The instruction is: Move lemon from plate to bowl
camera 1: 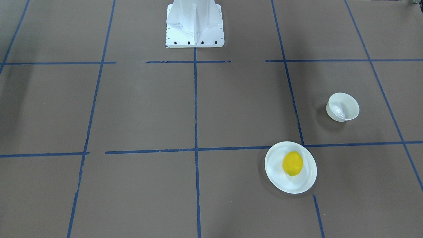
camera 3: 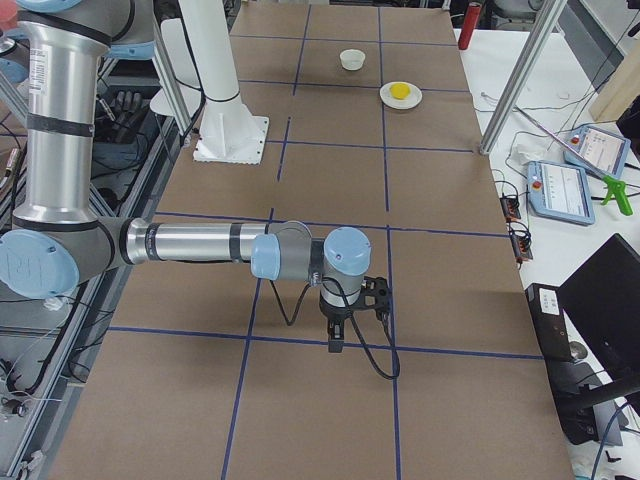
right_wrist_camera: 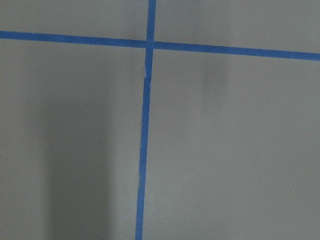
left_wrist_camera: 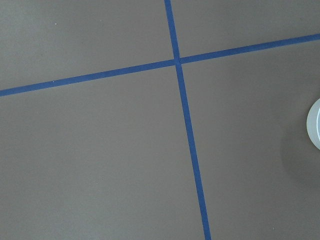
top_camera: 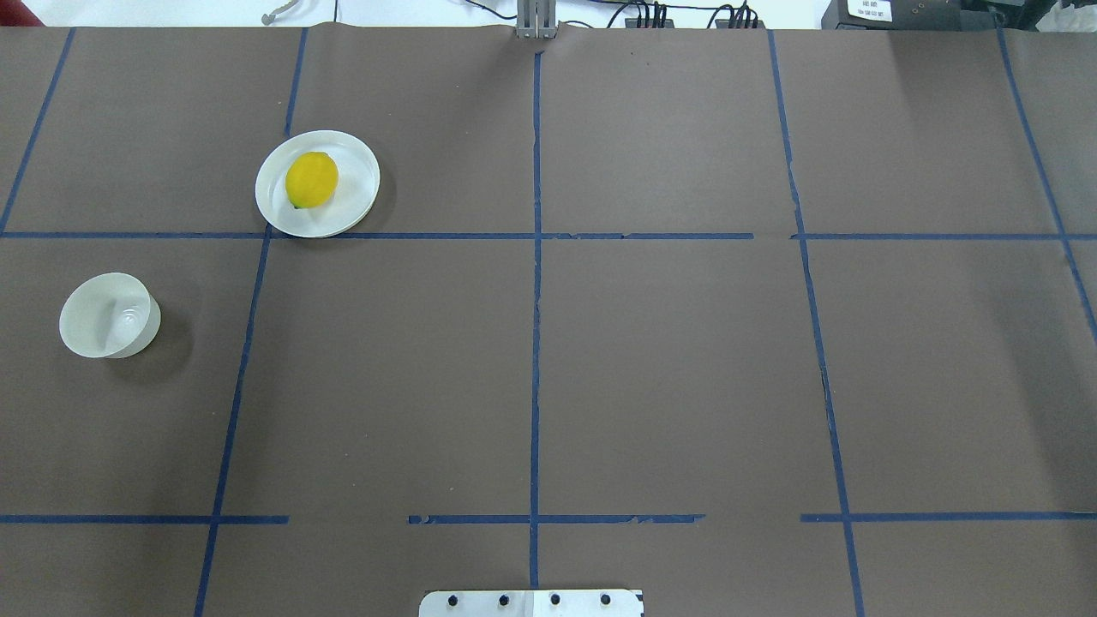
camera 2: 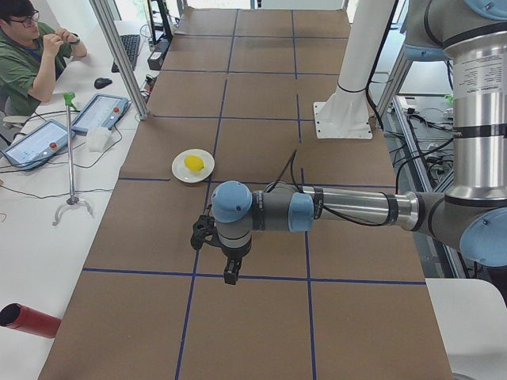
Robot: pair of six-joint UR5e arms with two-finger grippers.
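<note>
The yellow lemon (top_camera: 311,179) lies on the flat white plate (top_camera: 353,202) at the far left of the overhead view; both also show in the front view, lemon (camera 1: 292,163) on plate (camera 1: 275,175). The small deep white bowl (top_camera: 109,315) stands empty, nearer and further left, apart from the plate. My left gripper (camera 2: 230,272) shows only in the exterior left view, high above the table, so I cannot tell if it is open. My right gripper (camera 3: 335,340) shows only in the exterior right view, far from the dishes; I cannot tell its state.
The brown table cover carries a grid of blue tape lines (top_camera: 536,343). The robot's white base (camera 1: 194,24) stands at the table's edge. A white curved rim (left_wrist_camera: 315,123) shows at the right edge of the left wrist view. An operator (camera 2: 28,55) sits beyond the table's far side.
</note>
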